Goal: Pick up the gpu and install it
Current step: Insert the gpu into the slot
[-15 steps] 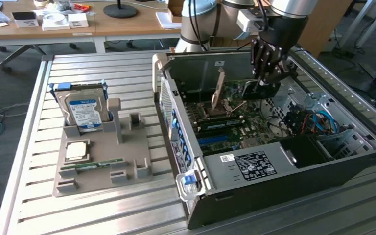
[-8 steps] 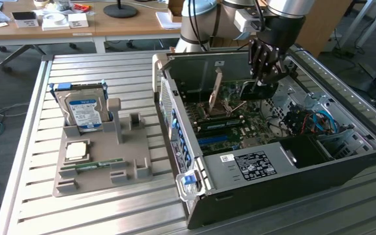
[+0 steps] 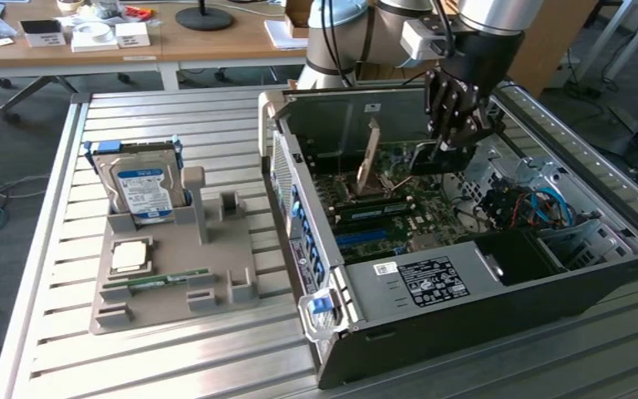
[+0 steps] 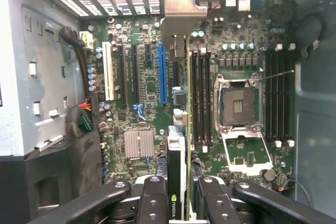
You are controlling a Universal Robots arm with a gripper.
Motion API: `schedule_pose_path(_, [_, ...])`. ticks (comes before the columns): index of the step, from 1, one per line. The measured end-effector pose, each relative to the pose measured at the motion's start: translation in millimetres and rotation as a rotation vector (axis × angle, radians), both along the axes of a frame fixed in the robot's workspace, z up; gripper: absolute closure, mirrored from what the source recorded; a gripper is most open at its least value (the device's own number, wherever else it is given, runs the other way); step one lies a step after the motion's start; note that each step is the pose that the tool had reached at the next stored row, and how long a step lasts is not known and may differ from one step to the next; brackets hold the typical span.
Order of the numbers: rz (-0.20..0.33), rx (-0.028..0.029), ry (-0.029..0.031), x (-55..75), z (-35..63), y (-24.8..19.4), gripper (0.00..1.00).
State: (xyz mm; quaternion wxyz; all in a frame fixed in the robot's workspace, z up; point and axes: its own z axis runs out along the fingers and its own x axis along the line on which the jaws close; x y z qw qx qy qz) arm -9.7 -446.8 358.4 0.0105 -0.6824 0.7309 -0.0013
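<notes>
The black, riveted metal gripper (image 4: pixel 181 203) is gripping the gpu (image 4: pixel 184 129) in its jaws; this thin flat card is standing on its edge between them. The card is reaching away from the jaws over the green motherboard (image 4: pixel 139 108), just beside a long blue slot (image 4: pixel 162 74). Its pale, bent metal bracket (image 4: pixel 178 11) is sitting at the far end, near the rear wall of the dark metal case (image 3: pixel 485 332).

Thin dark gpu (image 4: pixel 176 174), upright, edge-on
</notes>
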Motion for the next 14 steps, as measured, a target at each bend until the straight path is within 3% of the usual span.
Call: schedule_pose_path(14, [0.0,0.0001,0.0,0.0,-1.9,-0.1,0.73])
